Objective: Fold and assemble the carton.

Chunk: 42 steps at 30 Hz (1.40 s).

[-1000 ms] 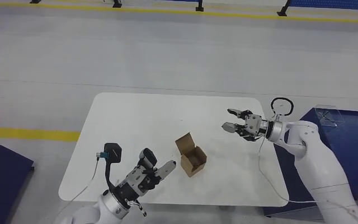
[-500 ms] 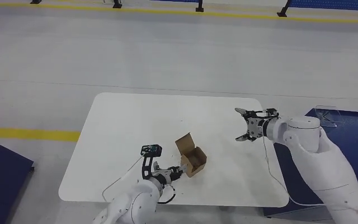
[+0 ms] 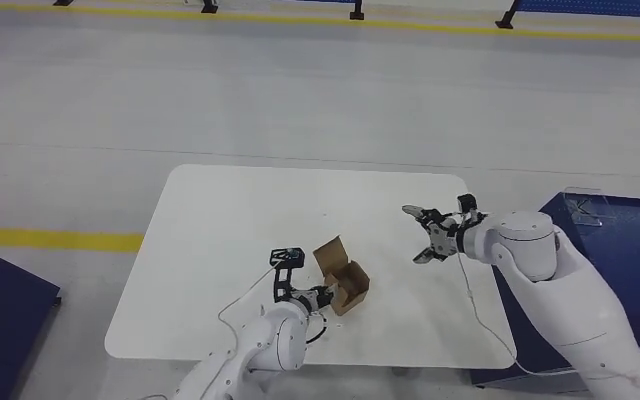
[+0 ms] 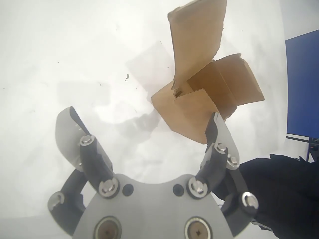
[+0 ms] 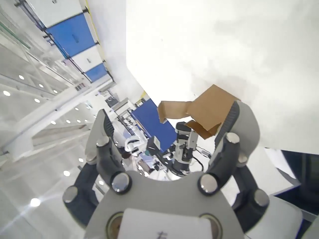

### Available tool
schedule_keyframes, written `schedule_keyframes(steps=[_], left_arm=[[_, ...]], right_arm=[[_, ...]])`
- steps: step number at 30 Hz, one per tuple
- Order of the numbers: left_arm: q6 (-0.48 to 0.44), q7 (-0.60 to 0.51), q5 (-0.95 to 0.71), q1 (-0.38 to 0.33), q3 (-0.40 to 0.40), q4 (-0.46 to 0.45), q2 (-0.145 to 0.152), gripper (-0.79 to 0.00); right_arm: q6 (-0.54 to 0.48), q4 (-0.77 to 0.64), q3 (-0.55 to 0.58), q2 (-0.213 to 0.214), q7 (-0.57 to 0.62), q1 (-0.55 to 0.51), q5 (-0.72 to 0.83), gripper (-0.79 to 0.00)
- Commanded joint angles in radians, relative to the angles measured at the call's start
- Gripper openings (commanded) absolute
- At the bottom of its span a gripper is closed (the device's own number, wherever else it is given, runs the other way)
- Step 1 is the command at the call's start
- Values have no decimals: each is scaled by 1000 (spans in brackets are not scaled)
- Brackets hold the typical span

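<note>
A small brown carton (image 3: 342,278) stands on the white table (image 3: 220,220), top open, with one long flap upright and shorter flaps splayed out. In the left wrist view the carton (image 4: 199,95) is just beyond my left gripper (image 4: 144,123), which is open, with one fingertip (image 4: 215,125) against the carton's near flap. From above, the left gripper (image 3: 318,297) is at the carton's front-left corner. My right gripper (image 3: 422,235) hovers open to the carton's right, well apart from it. The right wrist view has the carton (image 5: 211,108) partly behind the right finger of the open right gripper (image 5: 170,118).
A blue cabinet (image 3: 600,230) stands off the table's right edge, beside the right arm. A thin cable (image 3: 480,310) trails from that arm over the table's right side. The table's front edge lies close behind the left arm.
My left gripper has come in from the table's front-left up to the carton's corner. The right gripper has turned at the wrist and edged a little toward the carton. The carton has not moved.
</note>
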Motion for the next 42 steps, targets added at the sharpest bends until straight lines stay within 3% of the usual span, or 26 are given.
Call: schedule_keyframes(steps=[1,9,14,24,42], left_arm=[[4,-10,0,-9,9,21,-6,0],[8,-19,-6,-29,24,67,-28,0],[6,-13,-5,-21,19,69,-34,0],[3,-26,28,-7,5,56,-41,0],[-17,-56,40,-37,-4,123,-68,0]], right_arm=[[-31,6,-49,2,83,17,-91,0],[-126,118,-233,-22,378,112,-232,0],[-156,200,-316,-51,445,171,-272,0],[-97,206,-455,-110,373,231,-395,0],[-74,217,-538,-158,368,264,-494,0]])
